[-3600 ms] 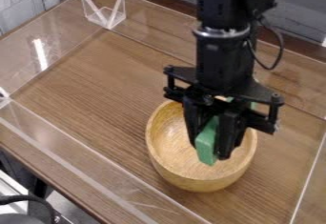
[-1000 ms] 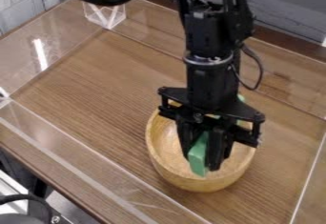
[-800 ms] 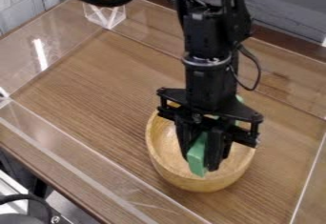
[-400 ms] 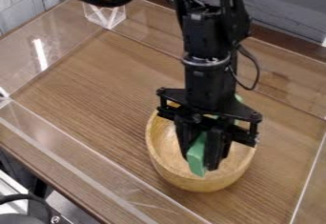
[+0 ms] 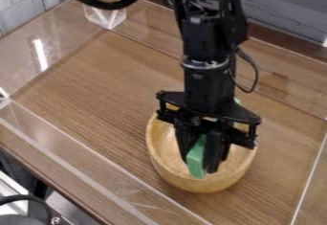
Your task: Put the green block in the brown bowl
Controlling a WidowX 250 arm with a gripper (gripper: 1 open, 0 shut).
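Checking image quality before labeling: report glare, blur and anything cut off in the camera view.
Camera view: white glare streaks on the clear enclosure walls; the gripper, green block and brown bowl are reasonably sharp; the arm's top is cropped; the bottom left corner is dark.

Soft, even daylight; white glare streaks the clear panel [image 5: 52, 52] toward ten o'clock; the picture is coarse, slightly blurred.

The block [image 5: 202, 157] is bright plain green. The bowl [image 5: 167, 157] is light tan wood with faint grain. The gripper [image 5: 208, 162] and arm [image 5: 211, 37] are black. The table [image 5: 102, 80] is brown wood with streaky grain, edged by clear glossy walls [image 5: 38, 47].
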